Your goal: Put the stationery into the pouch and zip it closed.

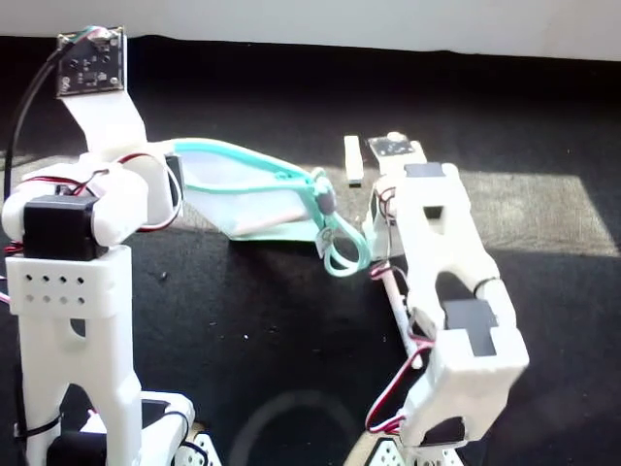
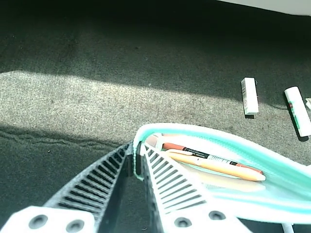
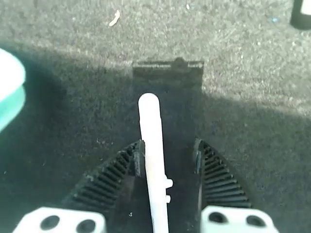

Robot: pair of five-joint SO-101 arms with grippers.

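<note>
My left jaws are clamped shut on the rim of the mint-green pouch [image 1: 247, 194] at one end of its mouth, holding that end off the table [image 1: 543, 116] near its middle, while the rest sags toward my right arm. The zip stands open, and through the gap I see a red pen [image 2: 194, 151] and a pale orange pen [image 2: 218, 165] lying side by side inside, touching each other. My right jaws are parted, low over the table just beside the pouch's green wrist loop [image 1: 342, 250]. A white pen [image 3: 151, 145] lies lengthwise between them, resting against one jaw with a clear gap to the other, its rounded tip sticking out past the jaw tips and its clip toward my wrist. Toward the far edge of the table, apart from the pouch, lie a white eraser [image 2: 249, 96] and a white glue stick [image 2: 297, 110], near each other but not touching. The red pen carries a dark label, the eraser has grey print at one end, and the glue stick has green print; I cannot read any of it.
</note>
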